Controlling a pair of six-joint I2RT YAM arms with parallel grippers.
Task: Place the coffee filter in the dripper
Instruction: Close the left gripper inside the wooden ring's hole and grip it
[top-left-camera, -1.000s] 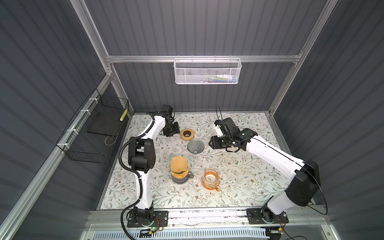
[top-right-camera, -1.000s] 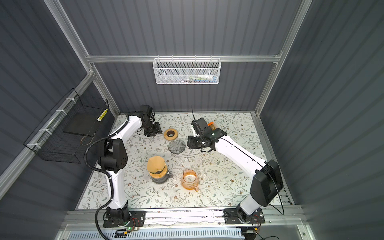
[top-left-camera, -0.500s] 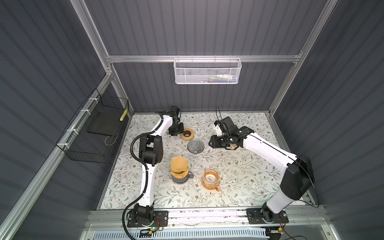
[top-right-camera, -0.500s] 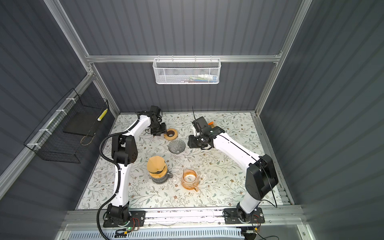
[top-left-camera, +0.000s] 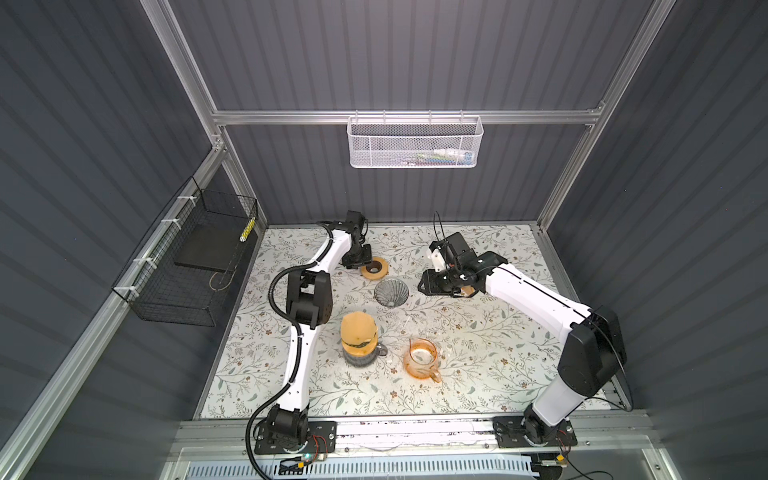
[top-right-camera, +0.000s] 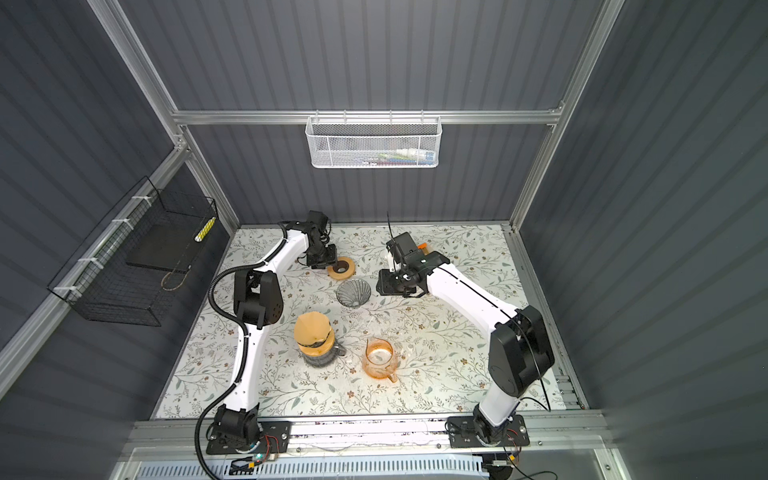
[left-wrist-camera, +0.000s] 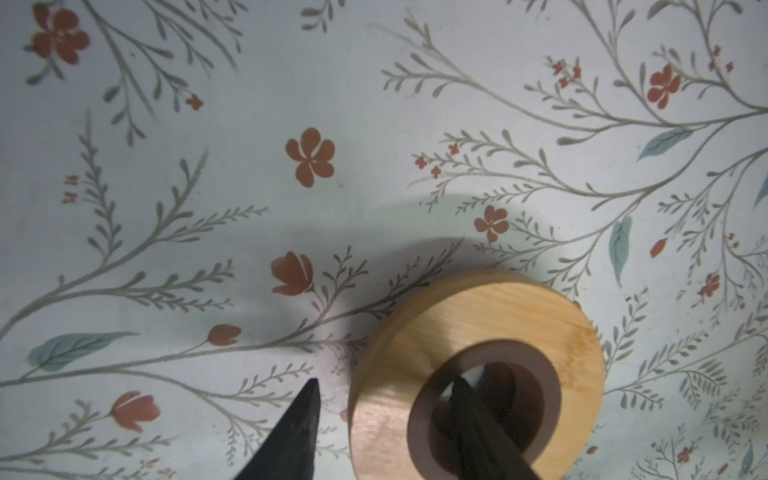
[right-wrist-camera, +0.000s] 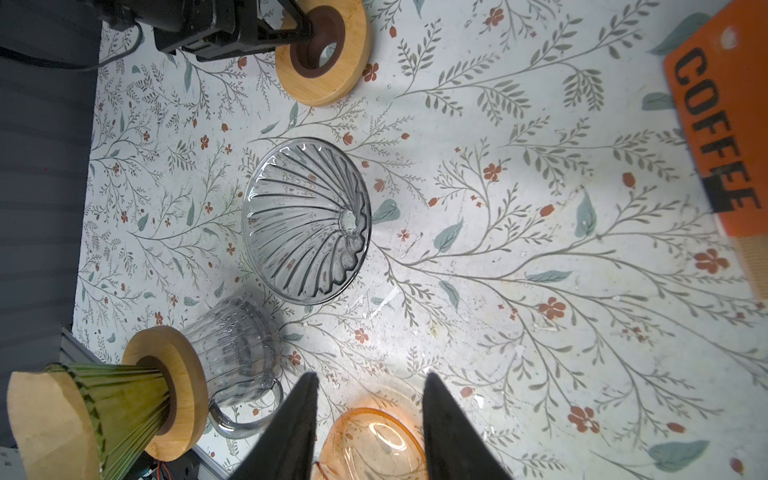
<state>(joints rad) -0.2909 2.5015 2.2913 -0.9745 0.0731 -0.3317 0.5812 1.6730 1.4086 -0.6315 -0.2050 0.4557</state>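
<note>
Left wrist view shows the left gripper (left-wrist-camera: 382, 384) with its fingers apart, one on each side of the wall of the wooden ring (left-wrist-camera: 490, 316). One finger is down in the hole and the other is outside. A strip of table (left-wrist-camera: 249, 104) shows between that outer finger and the wood, so nothing is pinched yet. The right gripper (right-wrist-camera: 370, 376) is spread too, and empty. Ahead of its fingertips the clear dripper (right-wrist-camera: 299, 220) lies tilted on the table with no holder, between the two arms, and the ring is just beyond it. I judge the right arm to be nearer to this glass cone, and the left arm nearer to the ring. The paper filter (right-wrist-camera: 37, 415) is well apart from both grippers. It sits in the green dripper (right-wrist-camera: 120, 403), which rests on the glass jug (right-wrist-camera: 237, 345), toward the bases of the arms. The orange pack (right-wrist-camera: 719, 124) is cut off by the frame edge. The ribbed tan edge (right-wrist-camera: 752, 266) beside it may be more filters, but I cannot tell. Because the glass is clear, it is hard to say which way the cone's mouth faces.
</note>
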